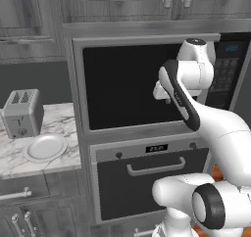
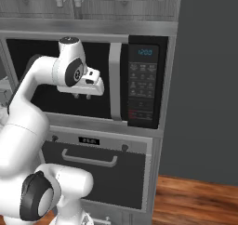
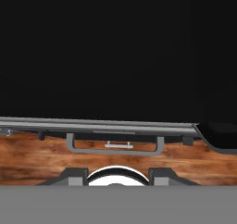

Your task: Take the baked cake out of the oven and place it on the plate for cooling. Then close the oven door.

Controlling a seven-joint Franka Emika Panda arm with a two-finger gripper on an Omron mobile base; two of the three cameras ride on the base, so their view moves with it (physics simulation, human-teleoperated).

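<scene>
Sitting shut below the larger black-glass unit (image 1: 125,86), the oven (image 1: 152,179) shows its grey steel face with a small digital display (image 1: 156,148) and two knobs (image 1: 118,155) above the oven door (image 1: 147,184), whose dark panel stands flush in its frame with the horizontal silver bar handle (image 1: 156,168) across its upper part. With the door closed, nothing of the oven's inside can be seen, so the baked cake cannot be made out anywhere. To the left, on the marble counter (image 1: 63,128), lies the plate (image 1: 45,147), round, white-grey and bare, just in front of the toaster (image 1: 22,112) and close to it. The gripper (image 2: 82,95) hangs in front of the black-glass unit, well above the oven door and apart from the handle, its fingers pointing down; the jaws are open and nothing is between them. From the hand camera, the handle (image 3: 115,144) appears below a wide black surface, with wooden floor (image 3: 32,160) behind it. On the right of the black-glass panel stands a keypad column with a lit clock (image 2: 145,52), and beside that a tall dark grey wall (image 2: 207,80). Grey wooden cabinets (image 1: 122,1) run along the top, and drawers (image 1: 29,201) sit under the counter on the left.
</scene>
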